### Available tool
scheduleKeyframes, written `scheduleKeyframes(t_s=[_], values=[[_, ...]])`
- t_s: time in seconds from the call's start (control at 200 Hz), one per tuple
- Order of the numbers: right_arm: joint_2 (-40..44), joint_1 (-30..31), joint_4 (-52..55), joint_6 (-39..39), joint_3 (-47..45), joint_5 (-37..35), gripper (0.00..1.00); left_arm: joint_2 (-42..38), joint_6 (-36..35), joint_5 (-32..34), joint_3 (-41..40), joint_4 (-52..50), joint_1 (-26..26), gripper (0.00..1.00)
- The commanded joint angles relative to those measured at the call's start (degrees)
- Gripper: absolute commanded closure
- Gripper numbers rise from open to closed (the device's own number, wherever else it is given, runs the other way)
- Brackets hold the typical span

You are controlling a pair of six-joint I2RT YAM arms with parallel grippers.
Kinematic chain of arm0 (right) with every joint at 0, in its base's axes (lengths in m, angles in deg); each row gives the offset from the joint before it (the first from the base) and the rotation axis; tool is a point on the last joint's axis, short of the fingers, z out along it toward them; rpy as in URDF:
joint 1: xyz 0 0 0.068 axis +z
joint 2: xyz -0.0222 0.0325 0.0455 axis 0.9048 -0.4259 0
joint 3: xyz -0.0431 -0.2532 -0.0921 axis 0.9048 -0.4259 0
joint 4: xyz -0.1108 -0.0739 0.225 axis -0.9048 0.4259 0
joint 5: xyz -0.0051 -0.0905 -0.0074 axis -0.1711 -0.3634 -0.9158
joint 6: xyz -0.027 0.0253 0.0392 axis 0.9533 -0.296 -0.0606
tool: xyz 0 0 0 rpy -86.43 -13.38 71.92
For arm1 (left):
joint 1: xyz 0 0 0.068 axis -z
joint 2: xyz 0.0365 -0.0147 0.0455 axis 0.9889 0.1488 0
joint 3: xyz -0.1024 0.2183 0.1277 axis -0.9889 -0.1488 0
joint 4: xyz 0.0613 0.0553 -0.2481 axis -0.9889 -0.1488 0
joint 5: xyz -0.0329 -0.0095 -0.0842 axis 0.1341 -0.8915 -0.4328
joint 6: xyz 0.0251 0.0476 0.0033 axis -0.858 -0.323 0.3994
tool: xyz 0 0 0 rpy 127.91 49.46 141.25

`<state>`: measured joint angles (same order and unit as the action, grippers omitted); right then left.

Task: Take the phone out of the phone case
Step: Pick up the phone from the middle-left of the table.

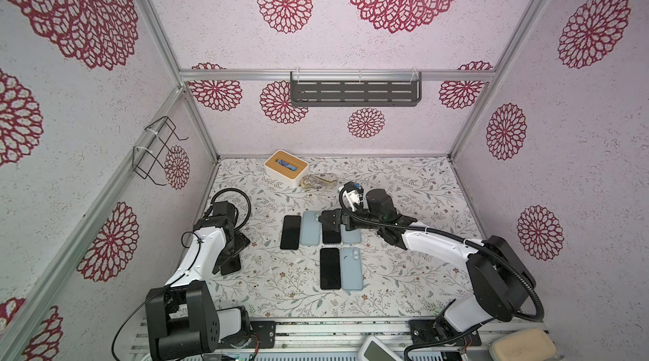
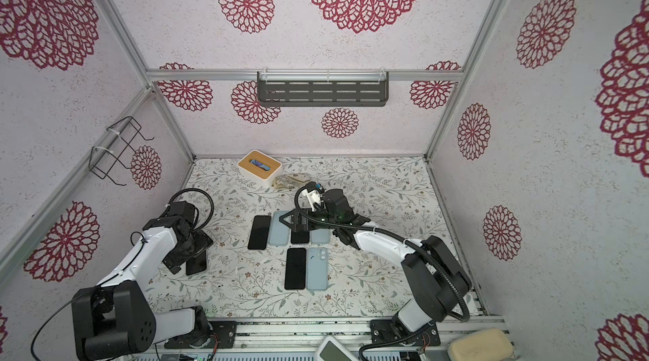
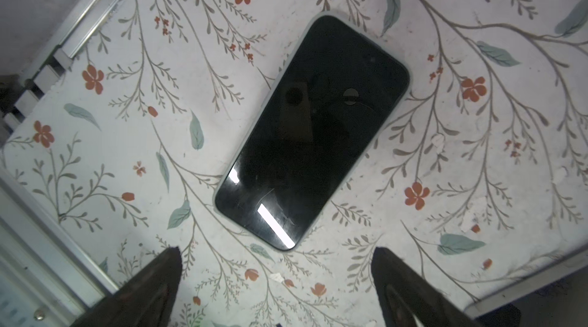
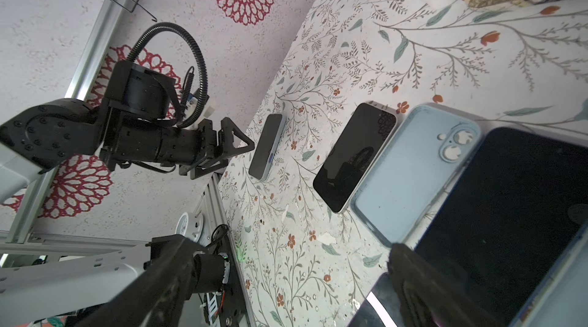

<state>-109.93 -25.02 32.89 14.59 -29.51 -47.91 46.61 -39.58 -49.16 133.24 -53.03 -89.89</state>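
A black-screened phone (image 3: 313, 131) lies face up in its pale phone case (image 3: 217, 199) at the table's left side, partly hidden under my left arm in both top views (image 2: 197, 263). My left gripper (image 3: 276, 255) hovers open just short of the phone's near end, with nothing between its fingers (image 3: 159, 277). It also shows in a top view (image 1: 231, 252). My right gripper (image 1: 328, 224) hangs open over the middle row, above a bare black phone (image 4: 509, 214) and beside an empty blue case (image 4: 413, 169).
More bare phones (image 1: 290, 232) (image 1: 330, 268) and empty blue cases (image 1: 311, 227) (image 1: 351, 269) lie in pairs mid-table. A white tissue box (image 1: 286, 168) and a crumpled clear bag (image 1: 318, 182) sit at the back. A wire rack (image 1: 156, 152) hangs on the left wall.
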Motion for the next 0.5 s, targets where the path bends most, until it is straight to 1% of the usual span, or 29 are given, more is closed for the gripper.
scheduleKeyframes(t_s=[0.0, 0.285, 0.435, 0.495], values=[[-1.18, -0.39, -4.59, -2.32, 2.65, 2.09, 0.01, 2.18, -2.61, 3.62, -0.48, 2.73, 0.26, 0.03], [-6.14, -0.09, -8.53, -6.84, 6.14, 4.25, 0.01, 7.59, -4.84, 2.86, -1.93, 8.50, 0.01, 0.03], [-7.32, 1.13, -6.21, -5.41, 9.09, 3.61, 0.01, 11.32, -4.85, 3.76, 0.27, 8.20, -0.39, 0.03], [-7.72, 1.51, -4.53, -4.74, 10.32, 3.33, 0.01, 12.54, -4.32, 3.43, 0.74, 8.07, -1.70, 0.03]])
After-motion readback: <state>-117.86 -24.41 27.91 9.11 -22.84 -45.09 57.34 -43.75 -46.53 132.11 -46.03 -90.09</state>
